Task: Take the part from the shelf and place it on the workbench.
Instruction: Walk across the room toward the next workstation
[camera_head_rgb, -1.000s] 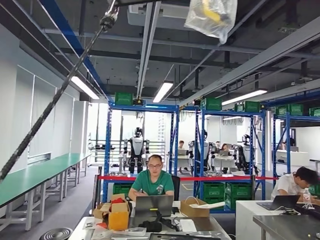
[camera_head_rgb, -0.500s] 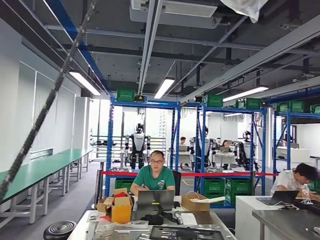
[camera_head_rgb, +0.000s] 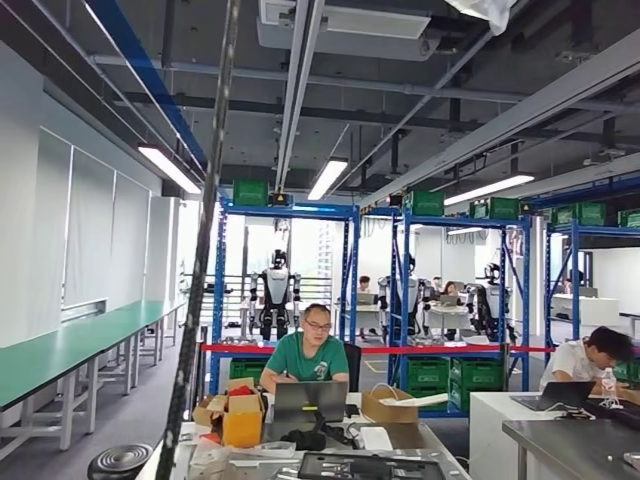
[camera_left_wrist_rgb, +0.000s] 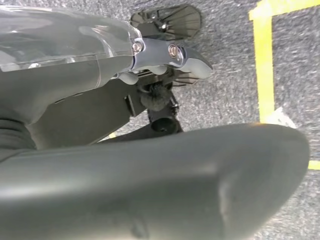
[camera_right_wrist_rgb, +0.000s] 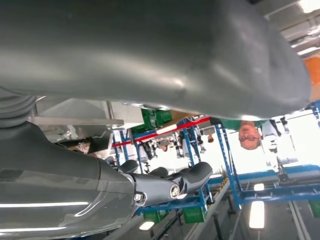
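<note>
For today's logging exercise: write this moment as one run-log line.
left hand open above grey floor | right hand open, holding nothing | person seated at laptop ahead

- My left hand (camera_left_wrist_rgb: 151, 75) hangs low, its wrist camera facing the floor. The thick grey thumb (camera_left_wrist_rgb: 181, 185) lies alongside the darker fingers (camera_left_wrist_rgb: 177, 55), which reach out straight, a gap between them and nothing in it.
- My right hand (camera_right_wrist_rgb: 158, 145) is raised, its thumb (camera_right_wrist_rgb: 188, 55) stretched out above the extended fingers (camera_right_wrist_rgb: 188, 177), nothing between them.
</note>
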